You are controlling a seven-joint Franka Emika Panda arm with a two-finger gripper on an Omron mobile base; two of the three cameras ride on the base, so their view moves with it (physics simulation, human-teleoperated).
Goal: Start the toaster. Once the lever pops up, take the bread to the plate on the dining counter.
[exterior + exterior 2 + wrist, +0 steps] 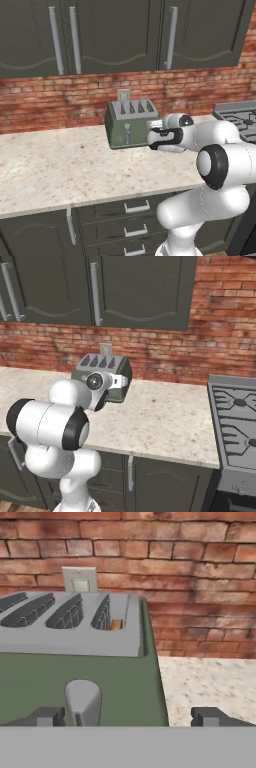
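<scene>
The olive-green toaster (120, 125) (102, 367) (120, 682) stands at the back of the beige counter, against the brick wall. A bit of golden bread (116, 624) shows deep in its right-hand slot. My gripper (127, 717) is open and level with the toaster's front, a dark fingertip (46, 716) on either side. The silver lever (82, 701) rises between the fingers, near the left one, untouched. In the left base view my hand (165, 137) covers the toaster's right front; the matching left-hand lever (127, 133) shows. The plate and the dining counter are out of view.
A stove (239, 119) (235, 416) adjoins the counter (60, 165) on the right. Dark wall cabinets (115, 30) hang above. A wall outlet (80, 579) sits behind the toaster. Drawers (135, 207) run below the counter edge.
</scene>
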